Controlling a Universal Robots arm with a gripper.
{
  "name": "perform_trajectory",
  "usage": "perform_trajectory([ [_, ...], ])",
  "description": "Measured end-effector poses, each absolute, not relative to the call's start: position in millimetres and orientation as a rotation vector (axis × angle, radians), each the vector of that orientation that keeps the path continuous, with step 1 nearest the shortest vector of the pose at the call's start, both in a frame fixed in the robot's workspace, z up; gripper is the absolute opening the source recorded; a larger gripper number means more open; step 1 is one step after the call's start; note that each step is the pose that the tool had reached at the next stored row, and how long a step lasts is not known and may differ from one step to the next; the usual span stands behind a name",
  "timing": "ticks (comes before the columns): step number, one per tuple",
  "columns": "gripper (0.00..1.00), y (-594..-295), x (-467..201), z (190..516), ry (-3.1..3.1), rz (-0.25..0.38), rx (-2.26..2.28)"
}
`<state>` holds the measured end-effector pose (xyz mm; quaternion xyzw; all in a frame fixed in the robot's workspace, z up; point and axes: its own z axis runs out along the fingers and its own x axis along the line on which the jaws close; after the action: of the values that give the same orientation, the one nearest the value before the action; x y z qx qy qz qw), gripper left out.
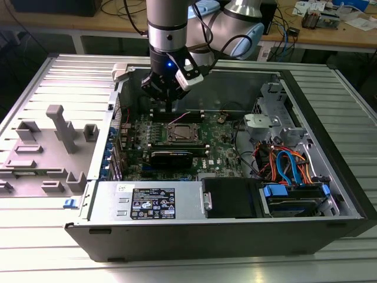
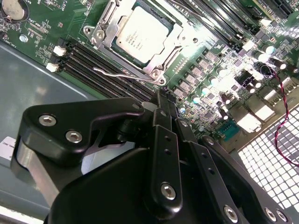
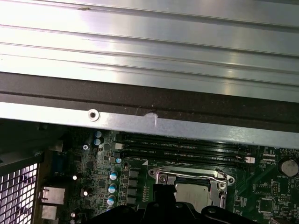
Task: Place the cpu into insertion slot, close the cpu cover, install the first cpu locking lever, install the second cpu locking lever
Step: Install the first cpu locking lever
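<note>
Lying open across most of the exterior view, case [image 1: 235,236] is holding a green board [image 1: 221,150] centre-left, a silver PSU [image 1: 153,203] along the lower edge, and drive cables [image 1: 288,162] lower right. Gripper [image 1: 168,103] is hanging upper centre of that view, just above the board behind the slot. Its jaws are looking pressed together and pinching nothing, w/ tips [image 2: 161,95] near the slot's edge in the second wrist view.

Slot [image 2: 100,32] is holding the cpu [image 2: 142,32], which is sitting flat inside. Cover [image 2: 184,39] is lying down over it, framing the silver top. A thin wire lever [image 2: 124,74] is standing off the slot's side, seemingly unlatched.

Judging by this, placing and closing are looking done and the lever step is in hand. It's calling for precise tip contact on thin wire, w/o scraping nearby parts.
</note>
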<state>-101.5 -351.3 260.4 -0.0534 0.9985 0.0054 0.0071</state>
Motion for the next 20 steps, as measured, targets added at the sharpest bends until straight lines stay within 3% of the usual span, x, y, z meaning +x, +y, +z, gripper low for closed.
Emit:
perform_trajectory([
  [20, 0.11, -345.8, -85.1, 238.5, 3.120, 0.034, -0.157],
])
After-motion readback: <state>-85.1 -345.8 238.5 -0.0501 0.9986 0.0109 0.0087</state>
